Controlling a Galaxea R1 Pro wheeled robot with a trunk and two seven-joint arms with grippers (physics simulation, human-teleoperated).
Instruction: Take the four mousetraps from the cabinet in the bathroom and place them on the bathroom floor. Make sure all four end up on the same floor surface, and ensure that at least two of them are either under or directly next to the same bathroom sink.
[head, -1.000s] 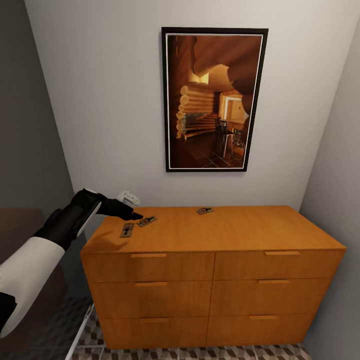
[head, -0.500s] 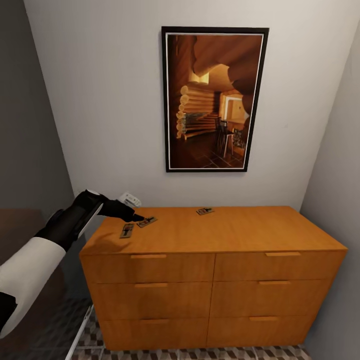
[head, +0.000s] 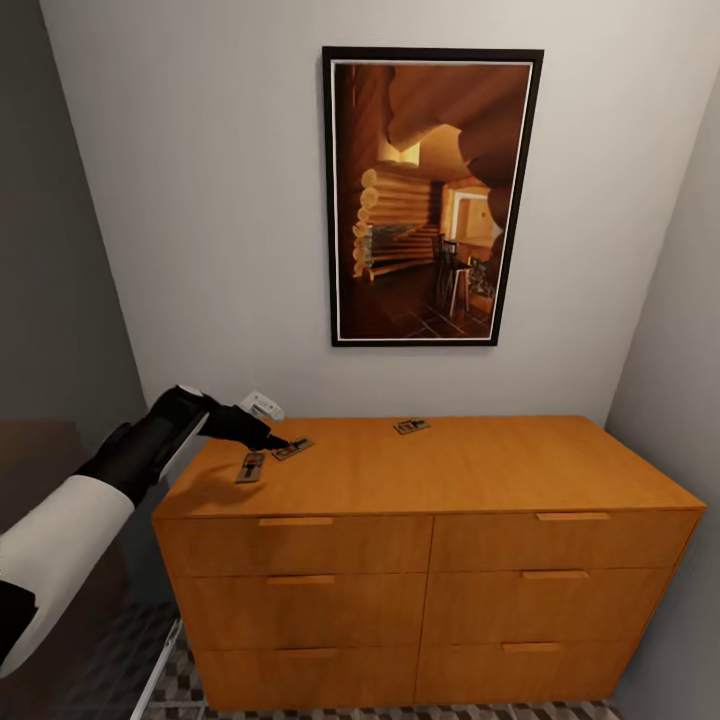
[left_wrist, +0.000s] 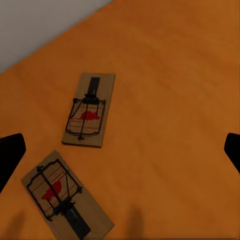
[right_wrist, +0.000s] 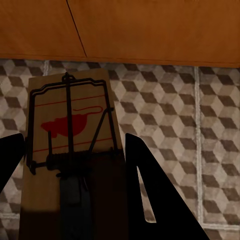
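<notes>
We found our left gripper spread wide above two mousetraps at the cabinet top's left end. Our right gripper clamped another trap over the tiled floor.

My head camera faces the orange-brown wooden chest of drawers from above; my left wrist camera, close over its top, shares it; my right wrist camera looks down on the cube-patterned floor tiles.

Held mousetrap cut off at edge
</notes>
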